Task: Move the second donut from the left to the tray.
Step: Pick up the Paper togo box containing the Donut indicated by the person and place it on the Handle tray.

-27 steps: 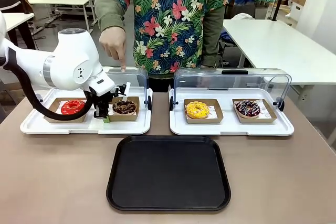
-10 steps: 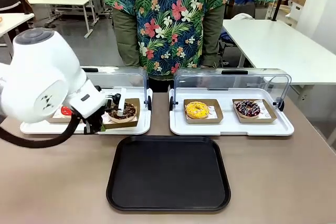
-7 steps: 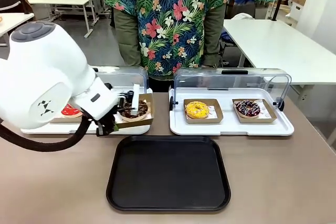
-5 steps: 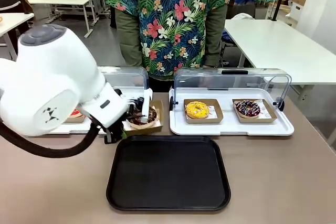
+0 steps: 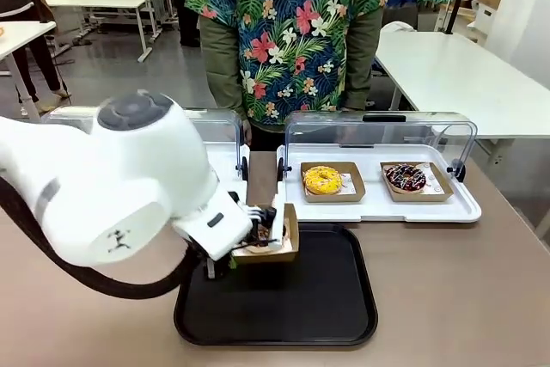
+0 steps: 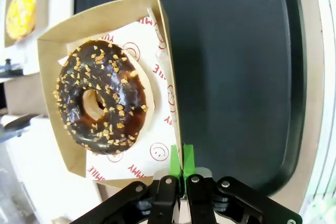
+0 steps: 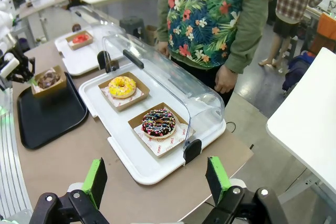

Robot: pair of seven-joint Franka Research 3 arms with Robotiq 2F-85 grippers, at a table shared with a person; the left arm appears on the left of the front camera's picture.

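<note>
The second donut from the left (image 6: 101, 98), dark chocolate with pale sprinkles, lies in its brown cardboard holder (image 5: 273, 240) on white paper. My left gripper (image 6: 181, 160) is shut on the holder's rim, its green pads pinching the cardboard wall. In the front view the left gripper (image 5: 232, 260) holds the holder slightly tilted over the far-left part of the black tray (image 5: 292, 302). The tray (image 6: 236, 51) spreads beneath the holder. The right wrist view shows the holder (image 7: 48, 80) above the tray (image 7: 47, 116). My right gripper (image 7: 156, 179) stands open, off the table's right end.
A white tray (image 5: 378, 209) with a raised clear lid holds a yellow donut (image 5: 322, 180) and a dark donut with coloured sprinkles (image 5: 406, 177). Another white tray (image 5: 225, 161) sits behind my left arm. A red donut (image 7: 80, 38) lies there. A person (image 5: 292, 32) stands at the far side.
My left arm has lifted the holder with the chocolate donut out of the left white tray and carried it right and nearer, over the black tray. The person's pointing hand has withdrawn.
</note>
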